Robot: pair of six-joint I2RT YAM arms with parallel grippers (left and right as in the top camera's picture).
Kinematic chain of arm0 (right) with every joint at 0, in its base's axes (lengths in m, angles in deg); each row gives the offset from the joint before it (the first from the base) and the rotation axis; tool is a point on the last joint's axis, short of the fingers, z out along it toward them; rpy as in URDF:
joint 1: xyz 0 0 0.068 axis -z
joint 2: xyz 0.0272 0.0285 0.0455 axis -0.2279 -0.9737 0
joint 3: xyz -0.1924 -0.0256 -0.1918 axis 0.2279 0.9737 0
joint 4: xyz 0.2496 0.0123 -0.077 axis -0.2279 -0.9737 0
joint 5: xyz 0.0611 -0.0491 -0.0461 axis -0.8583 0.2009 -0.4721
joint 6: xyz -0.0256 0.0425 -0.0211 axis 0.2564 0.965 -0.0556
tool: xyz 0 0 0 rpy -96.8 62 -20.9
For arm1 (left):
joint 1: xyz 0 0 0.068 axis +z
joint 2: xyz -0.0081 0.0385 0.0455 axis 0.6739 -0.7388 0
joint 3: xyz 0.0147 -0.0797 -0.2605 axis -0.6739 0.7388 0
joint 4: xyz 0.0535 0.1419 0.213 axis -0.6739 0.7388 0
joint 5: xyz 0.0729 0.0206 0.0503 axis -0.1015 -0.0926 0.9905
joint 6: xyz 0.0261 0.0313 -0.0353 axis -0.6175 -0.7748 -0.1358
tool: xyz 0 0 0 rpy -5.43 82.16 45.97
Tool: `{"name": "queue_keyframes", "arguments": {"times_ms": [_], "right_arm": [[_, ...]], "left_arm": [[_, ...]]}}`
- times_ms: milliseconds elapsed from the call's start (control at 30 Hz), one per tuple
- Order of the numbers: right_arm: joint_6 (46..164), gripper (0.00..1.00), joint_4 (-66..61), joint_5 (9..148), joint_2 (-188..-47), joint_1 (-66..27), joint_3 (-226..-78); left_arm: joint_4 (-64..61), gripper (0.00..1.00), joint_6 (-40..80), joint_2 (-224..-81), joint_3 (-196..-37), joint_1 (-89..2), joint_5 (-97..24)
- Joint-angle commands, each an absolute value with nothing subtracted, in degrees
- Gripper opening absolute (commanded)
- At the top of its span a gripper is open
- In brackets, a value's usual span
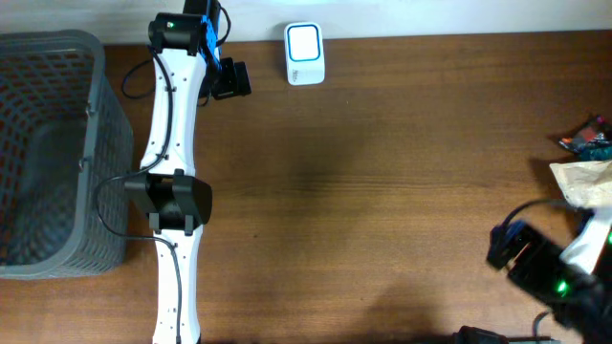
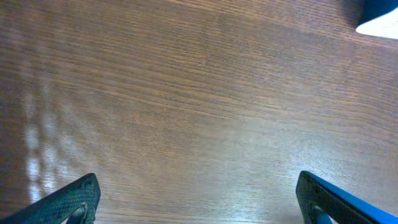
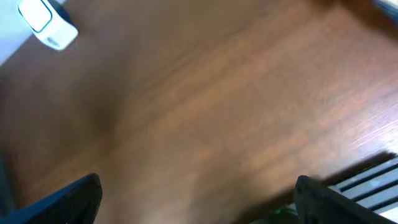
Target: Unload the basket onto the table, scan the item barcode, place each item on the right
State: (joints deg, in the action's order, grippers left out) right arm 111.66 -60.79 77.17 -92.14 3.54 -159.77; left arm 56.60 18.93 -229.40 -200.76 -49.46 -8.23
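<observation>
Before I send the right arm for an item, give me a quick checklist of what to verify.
1. Left tool open, holding nothing: ok.
2. Right tool open, holding nothing: ok.
3. Scanner standing at the far edge of the table, unblocked: ok.
4. Beige packet lying at the right edge: ok.
5. Its barcode side: cannot tell.
6. Basket at the left edge, apart from both tools: ok.

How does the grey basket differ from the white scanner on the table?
The basket is dark grey mesh; the scanner is smooth white with a blue-edged face. The basket is far larger than the scanner. The basket sits at the left edge of the table, the scanner at its far edge. Both rest on its wooden top.
</observation>
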Motion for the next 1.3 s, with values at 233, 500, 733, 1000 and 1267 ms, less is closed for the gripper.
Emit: {"name": "queue_keyframes", "arguments": {"times_ms": [233, 500, 733, 1000, 1267], "right_arm": [[110.83, 0.99, -60.26, 76.45, -87.7, 2.71, -152.78], [97.32, 0.98, -22.39, 69.06, -62.24, -11.7, -119.05], [97.32, 0.98, 7.71, 69.48, -48.51, -12.09, -92.94], [95.35, 0.99, 22.75, 73.17, -46.77, -12.09, -83.17], [92.8, 0.98, 26.27, 79.84, -46.77, -12.09, -78.42]], "left_arm": [[56.55, 0.99, 18.93, -229.21, -200.96, -49.33, -7.67], [56.55, 0.99, 18.93, -229.21, -200.96, -49.33, -7.69], [56.53, 0.99, 18.93, -229.21, -200.96, -49.33, -7.67], [56.53, 0.99, 18.93, -229.21, -200.96, -49.33, -7.67], [56.53, 0.99, 18.93, -229.21, -200.96, -49.33, -7.67]]}}
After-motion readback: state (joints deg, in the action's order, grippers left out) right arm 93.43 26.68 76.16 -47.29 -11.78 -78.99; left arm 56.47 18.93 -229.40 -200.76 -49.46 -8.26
